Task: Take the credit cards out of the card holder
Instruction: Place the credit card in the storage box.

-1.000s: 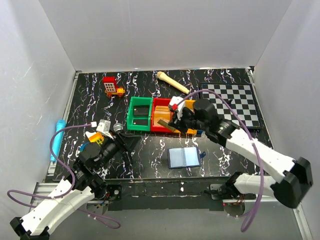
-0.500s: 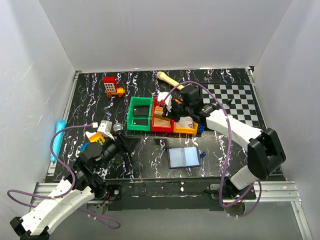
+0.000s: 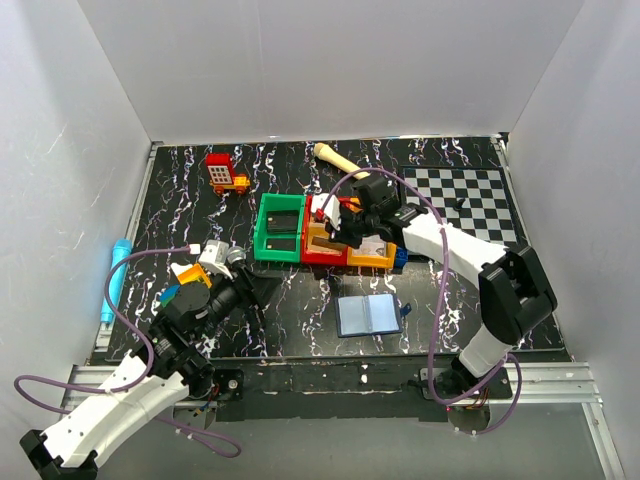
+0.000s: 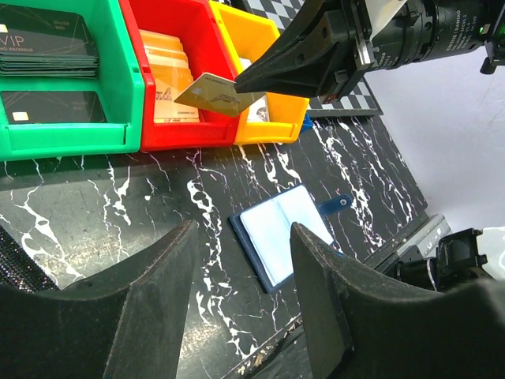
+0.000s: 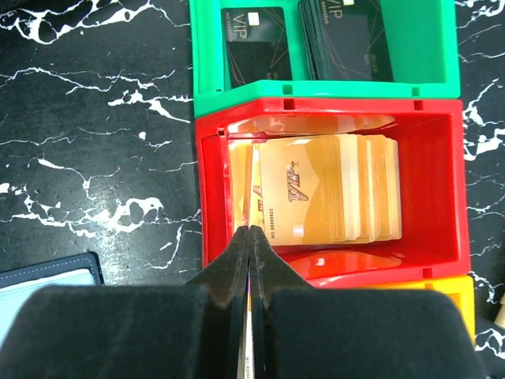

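The card holder (image 3: pixel 368 315) lies open on the black table, blue-grey inside facing up; it also shows in the left wrist view (image 4: pixel 288 233) and at the lower left of the right wrist view (image 5: pixel 39 278). My right gripper (image 3: pixel 335 232) is shut on a gold card (image 4: pixel 215 93), seen edge-on in its own view (image 5: pixel 248 189), over the left part of the red bin (image 5: pixel 209 197). A stack of gold cards (image 5: pixel 331 189) lies in that bin. My left gripper (image 4: pixel 246 229) is open and empty, well above the table left of the card holder.
A green bin (image 3: pixel 278 228) with black cards (image 5: pixel 347 39) stands left of the red bin, a yellow bin (image 3: pixel 372 258) right of it. A chessboard (image 3: pixel 470 205), a red toy (image 3: pixel 224 172), a wooden stick (image 3: pixel 343 163) and a blue tube (image 3: pixel 113 280) lie around.
My right arm has come down, carrying the gold card lower over the red bin. The left arm has barely moved.
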Available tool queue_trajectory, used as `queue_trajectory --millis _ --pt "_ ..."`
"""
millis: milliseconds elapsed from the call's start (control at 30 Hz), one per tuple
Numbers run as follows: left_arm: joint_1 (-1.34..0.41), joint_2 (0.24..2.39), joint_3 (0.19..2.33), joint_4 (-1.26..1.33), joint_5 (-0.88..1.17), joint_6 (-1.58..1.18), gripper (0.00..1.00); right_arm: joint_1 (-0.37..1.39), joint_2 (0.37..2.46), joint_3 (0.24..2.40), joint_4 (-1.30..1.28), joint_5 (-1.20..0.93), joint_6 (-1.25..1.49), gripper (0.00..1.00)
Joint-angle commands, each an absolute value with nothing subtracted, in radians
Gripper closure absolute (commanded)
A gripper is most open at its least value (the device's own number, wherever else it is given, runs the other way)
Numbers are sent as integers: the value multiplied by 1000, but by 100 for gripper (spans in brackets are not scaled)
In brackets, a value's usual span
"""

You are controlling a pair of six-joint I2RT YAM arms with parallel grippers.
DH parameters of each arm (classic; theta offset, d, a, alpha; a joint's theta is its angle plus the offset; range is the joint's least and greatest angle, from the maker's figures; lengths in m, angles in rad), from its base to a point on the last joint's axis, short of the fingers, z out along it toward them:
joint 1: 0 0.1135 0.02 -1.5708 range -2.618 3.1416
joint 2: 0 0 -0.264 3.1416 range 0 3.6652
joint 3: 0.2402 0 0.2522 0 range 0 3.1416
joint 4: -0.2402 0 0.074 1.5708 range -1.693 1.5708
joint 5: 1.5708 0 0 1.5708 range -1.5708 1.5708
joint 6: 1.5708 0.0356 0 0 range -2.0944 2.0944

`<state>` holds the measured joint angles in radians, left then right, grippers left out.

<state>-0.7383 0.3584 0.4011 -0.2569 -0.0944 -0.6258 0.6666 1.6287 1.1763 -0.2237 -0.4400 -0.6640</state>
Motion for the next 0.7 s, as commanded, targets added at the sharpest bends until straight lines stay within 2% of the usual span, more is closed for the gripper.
queue_trajectory --millis 0,300,667 --pt "-733 371 411 -255 -94 -612 50 661 1666 1236 -264 -453 -706 99" --pt "-733 379 405 -253 -92 -618 50 660 1733 1270 -241 -443 -724 99" --pt "-733 394 396 -245 -77 -624 50 663 1819 1362 -391 -477 -802 99"
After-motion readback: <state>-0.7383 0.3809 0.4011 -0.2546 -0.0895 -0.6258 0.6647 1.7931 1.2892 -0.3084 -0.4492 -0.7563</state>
